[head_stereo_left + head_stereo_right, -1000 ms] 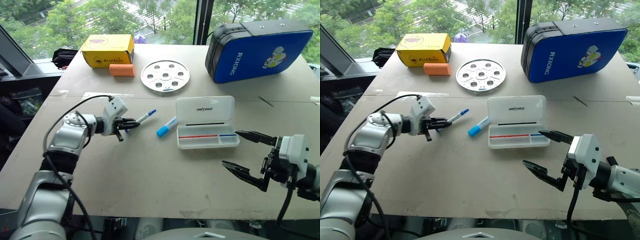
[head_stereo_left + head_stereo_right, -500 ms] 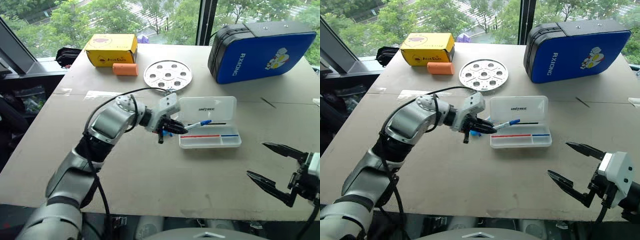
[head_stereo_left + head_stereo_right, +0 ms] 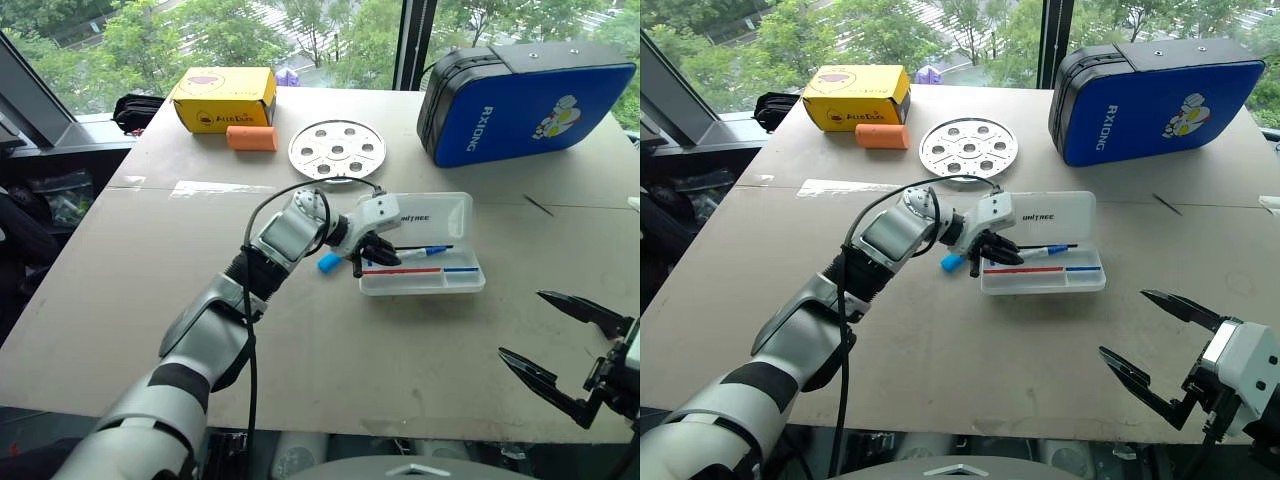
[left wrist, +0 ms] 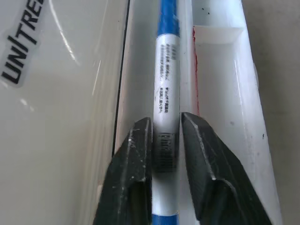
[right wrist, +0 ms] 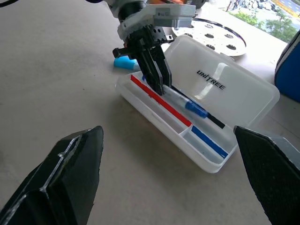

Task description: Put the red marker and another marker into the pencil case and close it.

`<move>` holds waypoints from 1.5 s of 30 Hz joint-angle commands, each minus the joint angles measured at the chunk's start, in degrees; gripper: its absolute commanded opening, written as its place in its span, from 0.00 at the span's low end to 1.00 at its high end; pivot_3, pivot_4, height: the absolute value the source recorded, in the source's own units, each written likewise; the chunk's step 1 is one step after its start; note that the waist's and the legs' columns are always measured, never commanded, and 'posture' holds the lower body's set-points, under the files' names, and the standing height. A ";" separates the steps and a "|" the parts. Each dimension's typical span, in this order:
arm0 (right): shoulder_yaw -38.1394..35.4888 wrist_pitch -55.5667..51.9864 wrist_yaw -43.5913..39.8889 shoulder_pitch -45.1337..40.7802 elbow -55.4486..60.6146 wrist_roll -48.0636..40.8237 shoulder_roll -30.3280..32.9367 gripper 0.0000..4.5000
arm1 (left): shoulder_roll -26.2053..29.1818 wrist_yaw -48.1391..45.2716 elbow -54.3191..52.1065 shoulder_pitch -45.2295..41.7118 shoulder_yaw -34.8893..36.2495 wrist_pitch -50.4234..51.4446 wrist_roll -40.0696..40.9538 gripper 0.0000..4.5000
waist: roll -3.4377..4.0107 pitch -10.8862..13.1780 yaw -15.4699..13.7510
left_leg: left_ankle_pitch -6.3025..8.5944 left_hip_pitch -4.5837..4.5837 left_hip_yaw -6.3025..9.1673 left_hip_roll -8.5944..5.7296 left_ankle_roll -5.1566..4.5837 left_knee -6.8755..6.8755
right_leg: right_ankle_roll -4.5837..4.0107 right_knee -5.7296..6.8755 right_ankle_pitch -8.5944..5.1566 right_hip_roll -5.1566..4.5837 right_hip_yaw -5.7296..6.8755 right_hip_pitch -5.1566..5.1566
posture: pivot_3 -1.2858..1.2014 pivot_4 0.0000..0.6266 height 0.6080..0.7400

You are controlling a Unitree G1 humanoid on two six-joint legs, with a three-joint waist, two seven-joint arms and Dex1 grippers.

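I am putting the white marker [image 4: 166, 122] into the open pencil case [image 3: 455, 285], at 12 o'clock from me. My left gripper [image 4: 166, 140] has its fingers a little apart around it, and my right gripper [image 3: 570, 355] is wide open and empty at 4 o'clock. Next I think I must let go, back away and shut the lid

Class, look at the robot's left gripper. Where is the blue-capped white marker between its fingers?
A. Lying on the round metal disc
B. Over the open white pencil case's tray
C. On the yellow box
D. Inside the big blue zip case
B: the left gripper has the marker over the open pencil case.
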State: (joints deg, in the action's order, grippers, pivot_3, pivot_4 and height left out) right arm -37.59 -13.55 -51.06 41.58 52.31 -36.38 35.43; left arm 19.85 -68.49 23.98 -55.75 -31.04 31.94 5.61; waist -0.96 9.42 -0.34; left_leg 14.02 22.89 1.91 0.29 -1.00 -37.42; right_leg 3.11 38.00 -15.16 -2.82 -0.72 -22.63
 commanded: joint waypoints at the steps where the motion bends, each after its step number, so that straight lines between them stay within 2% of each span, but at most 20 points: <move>1: -2.71 1.12 0.35 0.93 1.74 -0.64 -0.34 1.00 | 0.32 -0.95 -1.91 -1.59 2.33 -0.42 -0.05 0.60 | 0.00 0.00 0.00 | 0.00 0.00 0.01 0.01 0.00 0.00 | 0.00 0.00 0.00 0.00 0.00 0.00 | 0.52 0.24 1.00; 2: -2.62 1.07 0.39 1.12 1.95 -0.74 -0.41 1.00 | 2.52 -2.01 -5.82 -0.29 4.63 2.59 2.24 0.72 | 0.00 0.00 0.05 | 0.00 0.00 0.02 0.01 0.00 0.00 | 0.00 0.00 0.00 0.00 0.00 0.00 | 0.52 0.24 1.00; 4: -2.58 1.17 0.22 1.55 2.22 -0.96 -0.61 1.00 | 5.80 -3.09 -12.22 2.06 8.08 8.08 5.77 0.72 | 0.03 0.04 0.66 | 0.00 0.01 0.05 0.04 0.00 0.00 | 0.00 0.03 0.00 0.01 -0.05 -0.04 | 0.52 0.24 1.00; 7: -1.17 0.98 0.56 0.71 2.22 -0.67 -0.29 1.00 | 11.52 0.43 -24.17 9.19 15.47 17.33 10.12 0.72 | 0.15 -0.02 1.33 | 0.00 -0.06 0.13 0.15 0.00 0.09 | -0.01 0.06 0.00 0.04 -0.12 -0.08 | 0.52 0.24 1.00; 12: -0.14 0.59 0.77 -1.02 1.35 -1.09 0.35 1.00 | 11.37 14.05 -38.74 20.35 28.56 28.80 13.51 0.72 | 0.16 -0.02 0.63 | 0.00 -0.08 0.14 0.27 0.00 0.03 | 0.00 0.09 0.00 -0.05 -0.11 -0.04 | 0.52 0.24 1.00; 16: 2.21 -0.51 0.99 -4.42 0.24 -1.51 1.94 1.00 | 8.13 24.77 -40.97 26.06 28.10 28.94 10.34 0.72 | 0.12 -0.03 -0.50 | 0.00 -0.07 0.12 0.17 0.00 -0.04 | 0.01 0.06 0.01 -0.13 -0.12 0.01 | 0.52 0.24 1.00; 20: 2.16 -1.19 0.67 -5.95 -0.53 -1.86 3.19 1.00 | 6.24 28.50 -38.46 26.32 24.26 25.67 8.50 0.72 | 0.08 -0.03 -0.64 | 0.00 -0.04 0.13 0.05 0.00 -0.05 | 0.02 0.05 0.02 -0.20 -0.10 0.04 | 0.52 0.24 1.00; 24: 0.86 -1.65 0.58 -5.38 0.03 -2.44 3.42 1.00 | 6.45 29.59 -30.37 25.90 18.65 18.98 4.41 0.72 | 0.11 -0.05 -0.36 | 0.00 -0.10 0.11 -0.01 0.00 -0.04 | 0.01 0.06 0.02 -0.16 -0.12 0.04 | 0.52 0.24 1.00; 27: 0.20 -1.51 0.92 -4.05 0.96 -2.27 2.94 1.00 | 7.02 29.21 -25.43 25.94 16.46 14.91 2.38 0.53 | 0.14 -0.15 -0.42 | 0.00 -0.14 0.10 0.00 0.00 -0.02 | 0.01 0.07 0.02 -0.13 -0.13 0.05 | 0.52 0.24 1.00; 30: -0.08 -1.30 1.20 -3.44 1.16 -2.28 2.77 1.00 | 8.55 27.81 -24.70 26.74 15.55 12.88 1.66 0.23 | 0.16 -0.25 -0.42 | 0.00 -0.17 0.08 0.01 0.00 -0.02 | 0.01 0.07 0.02 -0.15 -0.15 0.08 | 0.52 0.24 1.00; 31: -0.09 -1.21 1.29 -3.29 1.14 -2.17 2.66 1.00 | 9.36 27.12 -24.91 27.23 15.47 12.29 1.58 0.18 | 0.16 -0.30 -0.42 | 0.00 -0.18 0.08 0.02 0.00 -0.02 | 0.01 0.07 0.02 -0.15 -0.15 0.10 | 0.52 0.24 1.00; 35: 0.42 -0.96 1.45 -3.29 0.86 -1.58 2.36 1.00 | 13.25 24.41 -26.77 29.97 18.16 9.62 3.02 0.16 | 0.19 -0.44 -0.09 | 0.01 -0.22 0.07 0.07 -0.01 0.01 | 0.01 0.07 0.02 -0.11 -0.17 0.09 | 0.52 0.24 1.00; 39: 0.86 -0.58 1.29 -3.58 0.16 -1.36 2.38 1.00 | 21.38 20.49 -30.48 34.64 22.92 10.17 4.94 0.16 | 0.19 -0.50 1.21 | 0.01 -0.30 0.07 0.26 -0.01 0.14 | -0.02 0.07 0.01 -0.02 -0.20 0.07 | 0.52 0.24 1.00; 40: 1.03 -0.43 1.00 -3.78 -0.33 -1.36 2.49 1.00 | 24.59 17.17 -32.56 36.53 25.19 10.00 7.04 0.16 | 0.21 -0.51 1.22 | 0.01 -0.31 0.06 0.27 -0.01 0.16 | -0.02 0.08 0.01 -0.01 -0.20 0.05 | 0.52 0.24 1.00; 43: 1.60 0.33 -1.13 -4.31 -2.15 -1.92 2.97 1.00 | 32.87 1.23 -41.83 40.95 32.53 10.33 20.03 0.16 | 0.09 -0.43 1.61 | 0.01 -0.29 -0.01 0.33 -0.01 0.19 | -0.04 0.09 0.00 0.04 -0.24 -0.02 | 0.52 0.24 1.00; 45: 1.58 0.73 -2.52 -4.47 -3.07 -2.31 3.17 1.00 | 34.18 -2.57 -44.57 39.64 32.74 11.42 24.93 0.16 | 0.15 -0.38 0.51 | 0.01 -0.21 0.04 0.37 0.00 0.22 | -0.06 0.03 -0.01 0.00 -0.16 -0.06 | 0.52 0.24 1.00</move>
State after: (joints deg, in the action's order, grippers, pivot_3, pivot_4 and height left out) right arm -35.66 -14.51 -52.26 37.60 48.84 -37.69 38.10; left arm 53.71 -66.60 -15.38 -13.90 0.12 43.09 24.91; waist -0.81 9.04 0.17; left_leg 14.03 22.76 2.01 0.59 -1.00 -37.24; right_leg 3.06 37.97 -15.16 -2.95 -0.79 -22.68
